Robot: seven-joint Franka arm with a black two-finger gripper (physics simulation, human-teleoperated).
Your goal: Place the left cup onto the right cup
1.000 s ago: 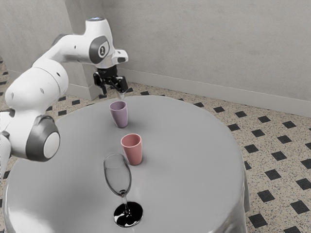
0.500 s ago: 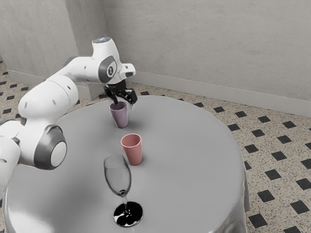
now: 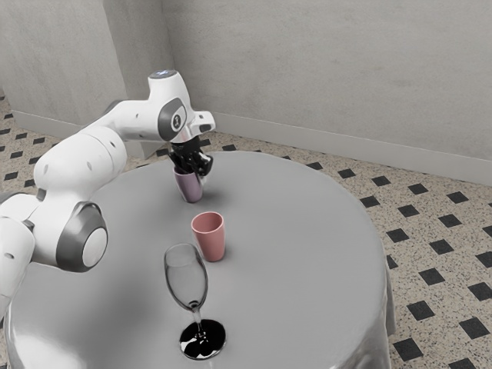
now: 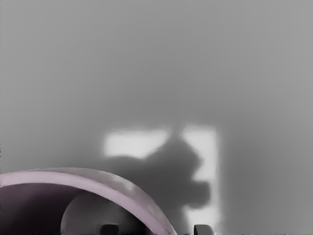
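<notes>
Exterior view: end effector [image 3: 192, 171] at purple cup [image 3: 187, 189]

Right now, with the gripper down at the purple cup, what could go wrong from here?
1. The gripper straddles just one side of the rim of the purple cup; held off-centre, the cup may tilt when lifted.
2. The wine glass stands close beside the pink cup; a low carry could knock it over.
</notes>
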